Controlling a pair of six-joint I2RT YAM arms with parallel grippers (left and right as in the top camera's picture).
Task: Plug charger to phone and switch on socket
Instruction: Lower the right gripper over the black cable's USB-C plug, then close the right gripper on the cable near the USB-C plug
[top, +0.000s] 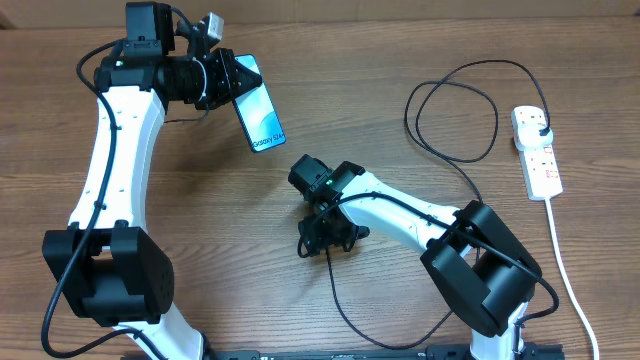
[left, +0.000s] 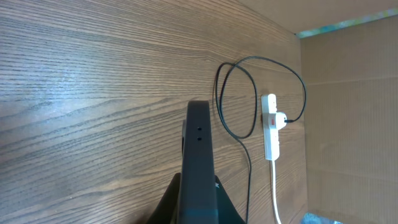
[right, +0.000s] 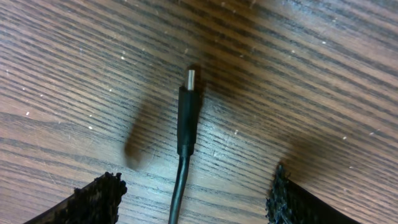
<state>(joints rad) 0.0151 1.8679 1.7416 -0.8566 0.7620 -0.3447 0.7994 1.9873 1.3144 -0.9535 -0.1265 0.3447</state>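
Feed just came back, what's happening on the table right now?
The left gripper is shut on the phone, screen lit. The right gripper hangs open over the charger's connector tip, which lies on the table between its fingers, ungripped. The charger's plug sits in the socket; its switch state is unclear.

Phone (top: 257, 114) left, socket (top: 538, 155) right

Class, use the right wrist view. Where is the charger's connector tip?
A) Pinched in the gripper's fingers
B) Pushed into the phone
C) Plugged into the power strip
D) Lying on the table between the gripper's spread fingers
D: the connector tip lies free on the wooden table, with the right gripper open and a finger on either side, neither touching it.
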